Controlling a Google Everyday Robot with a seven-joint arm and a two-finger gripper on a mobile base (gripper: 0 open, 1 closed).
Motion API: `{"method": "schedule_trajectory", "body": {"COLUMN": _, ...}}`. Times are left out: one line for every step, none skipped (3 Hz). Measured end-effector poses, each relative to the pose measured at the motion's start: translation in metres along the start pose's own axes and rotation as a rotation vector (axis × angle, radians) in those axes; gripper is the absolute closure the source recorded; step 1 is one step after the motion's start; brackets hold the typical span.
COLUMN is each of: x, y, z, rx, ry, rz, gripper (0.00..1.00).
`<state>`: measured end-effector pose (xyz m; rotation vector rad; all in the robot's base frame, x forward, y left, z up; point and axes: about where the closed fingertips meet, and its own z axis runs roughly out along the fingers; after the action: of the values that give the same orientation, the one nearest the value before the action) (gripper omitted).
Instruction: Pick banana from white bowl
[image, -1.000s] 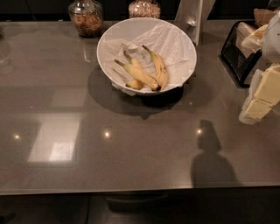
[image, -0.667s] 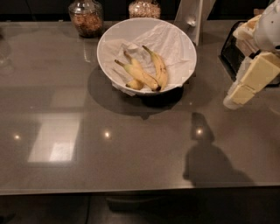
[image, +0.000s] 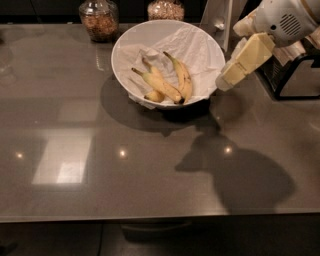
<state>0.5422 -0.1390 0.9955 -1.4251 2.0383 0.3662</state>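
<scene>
The white bowl (image: 150, 37) stands at the back middle of the grey table, lined with crumpled white paper. Several yellow, brown-spotted bananas (image: 162, 86) lie in it, toward its front. My gripper (image: 226, 80) hangs above the table just right of the bowl's right rim, its cream fingers pointing down and left. It holds nothing that I can see.
Two glass jars stand behind the bowl, one with nuts (image: 99, 18) and one with grains (image: 165, 8). A black rack (image: 292, 75) stands at the right edge. A white stand (image: 218, 17) rises behind the bowl's right side.
My gripper has moved left and back from the table's right edge to just beside the bowl's right rim. The bowl and bananas have not moved.
</scene>
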Motion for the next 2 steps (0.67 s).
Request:
{"method": "schedule_trajectory", "body": {"x": -0.026, "y": -0.015, "z": 0.036, "rx": -0.123, "ry": -0.021, "rz": 0.071, "gripper": 0.0}}
{"method": "schedule_trajectory", "body": {"x": -0.055, "y": -0.025, "z": 0.074, "rx": -0.241, "ry": -0.016, "rz": 0.136, "gripper": 0.0}}
